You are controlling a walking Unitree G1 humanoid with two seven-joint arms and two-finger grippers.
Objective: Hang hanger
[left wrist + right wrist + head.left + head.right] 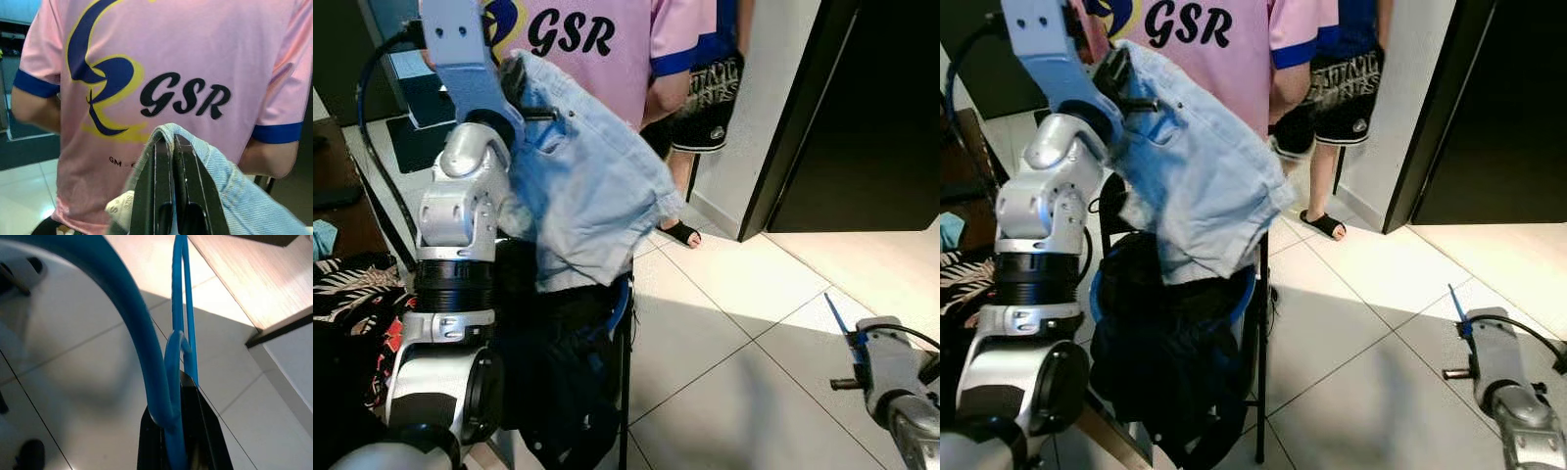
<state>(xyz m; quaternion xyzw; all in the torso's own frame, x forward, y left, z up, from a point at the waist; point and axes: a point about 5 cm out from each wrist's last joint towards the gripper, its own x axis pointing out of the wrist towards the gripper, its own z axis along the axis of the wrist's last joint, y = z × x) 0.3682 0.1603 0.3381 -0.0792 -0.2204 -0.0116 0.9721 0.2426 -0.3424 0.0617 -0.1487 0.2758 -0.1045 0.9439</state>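
Daylight falls from the right, leaving a bright, washed-out patch on the tiled floor [862, 264] and a long soft shadow beside it. The left side sits dimmer. Head views are fairly sharp. In the wrist views, the blue hanger [146, 342] up close is blurred and the pink shirt [195, 58] slightly soft.
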